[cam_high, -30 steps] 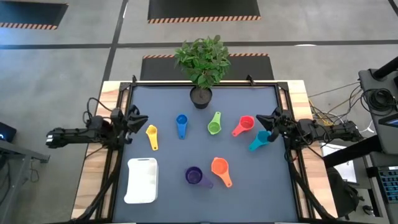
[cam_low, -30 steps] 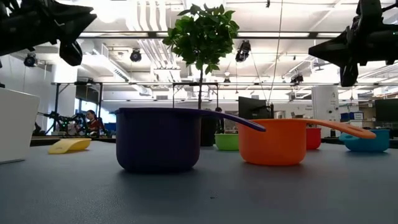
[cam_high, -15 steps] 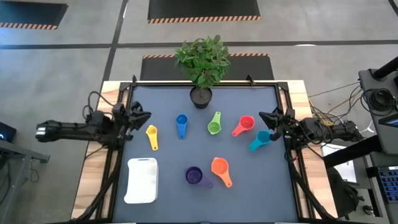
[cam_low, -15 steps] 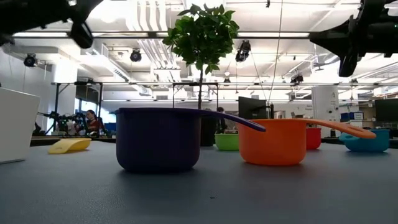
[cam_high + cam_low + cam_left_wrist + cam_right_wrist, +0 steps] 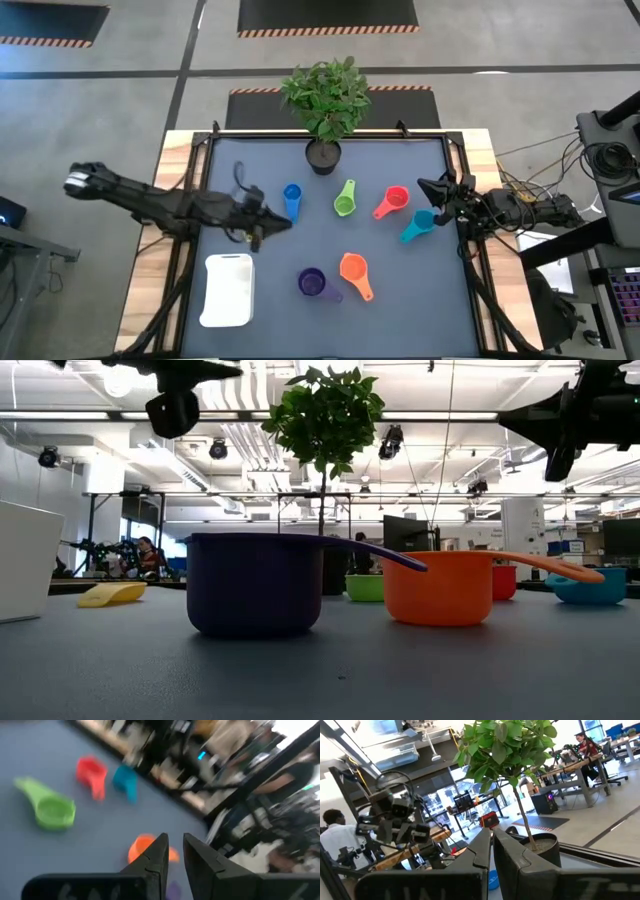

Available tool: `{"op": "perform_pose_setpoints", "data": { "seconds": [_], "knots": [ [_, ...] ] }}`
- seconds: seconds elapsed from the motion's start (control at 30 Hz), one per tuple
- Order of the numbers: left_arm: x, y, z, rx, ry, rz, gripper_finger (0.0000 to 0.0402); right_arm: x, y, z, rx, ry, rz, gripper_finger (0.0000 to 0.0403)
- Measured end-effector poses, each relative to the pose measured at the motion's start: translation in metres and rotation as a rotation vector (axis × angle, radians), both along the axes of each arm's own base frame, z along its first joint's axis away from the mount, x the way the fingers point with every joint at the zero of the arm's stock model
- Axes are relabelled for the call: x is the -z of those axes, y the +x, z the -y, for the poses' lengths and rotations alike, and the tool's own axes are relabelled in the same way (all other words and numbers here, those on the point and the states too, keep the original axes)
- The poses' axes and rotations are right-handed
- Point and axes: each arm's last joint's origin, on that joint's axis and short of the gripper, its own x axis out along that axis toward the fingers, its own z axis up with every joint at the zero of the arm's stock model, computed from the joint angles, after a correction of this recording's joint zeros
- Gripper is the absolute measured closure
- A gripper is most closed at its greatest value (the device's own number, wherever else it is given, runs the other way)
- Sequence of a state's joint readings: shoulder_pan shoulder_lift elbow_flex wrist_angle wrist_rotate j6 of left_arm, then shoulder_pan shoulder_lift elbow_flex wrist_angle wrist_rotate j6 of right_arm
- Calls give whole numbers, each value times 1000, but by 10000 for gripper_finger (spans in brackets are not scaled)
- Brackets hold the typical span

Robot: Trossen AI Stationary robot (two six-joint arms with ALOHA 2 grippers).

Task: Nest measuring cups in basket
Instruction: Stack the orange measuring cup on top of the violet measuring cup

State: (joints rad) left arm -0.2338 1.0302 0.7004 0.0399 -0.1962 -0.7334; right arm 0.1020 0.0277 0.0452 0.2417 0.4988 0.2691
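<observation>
The measuring cups are lying scattered on the dark blue-grey tabletop (image 5: 400, 300): the blue cup (image 5: 292, 199), green cup (image 5: 345, 199), red-pink cup (image 5: 391, 202) and teal cup (image 5: 418, 224) are sitting in a loose row across the middle, and the purple cup (image 5: 317, 284) and orange cup (image 5: 354, 273) are sitting side by side nearer the front edge. The yellow cup (image 5: 111, 594) is showing only in the low view, toward the left side, since the left arm is covering it from above. The basket (image 5: 229, 290) is resting near the front-left corner, holding nothing. A potted plant (image 5: 325, 110) is standing at the middle of the back edge. The left gripper (image 5: 262, 222) is reaching over the left part of the tabletop, just beside the blue cup, its fingers standing only a narrow slit apart and gripping nothing. The right gripper (image 5: 432, 190) is hanging at the right edge near the teal cup, fingers pressed together and empty. The tabletop is lying inside a black frame on pale wooden boards. Beyond it, a bright workshop is showing with ceiling lights, desks and a person (image 5: 334, 839) seated far off.
</observation>
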Motion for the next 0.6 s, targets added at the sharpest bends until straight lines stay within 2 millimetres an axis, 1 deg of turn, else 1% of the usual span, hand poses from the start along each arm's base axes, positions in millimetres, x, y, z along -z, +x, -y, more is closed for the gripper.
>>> {"op": "perform_pose_setpoints", "data": {
  "seconds": [0.17,0.33,0.47,0.6],
  "knots": [
    [-5,35,22,12,-38,-176,362,0,0,0,1,-6,-3,394],
    [-5,67,39,16,-24,-324,362,0,0,0,3,-10,-3,394],
    [-1,88,48,10,-15,-393,362,0,0,0,4,-16,-6,394],
    [5,102,52,10,-4,-418,362,0,0,0,4,-16,-5,394]
  ]
}}
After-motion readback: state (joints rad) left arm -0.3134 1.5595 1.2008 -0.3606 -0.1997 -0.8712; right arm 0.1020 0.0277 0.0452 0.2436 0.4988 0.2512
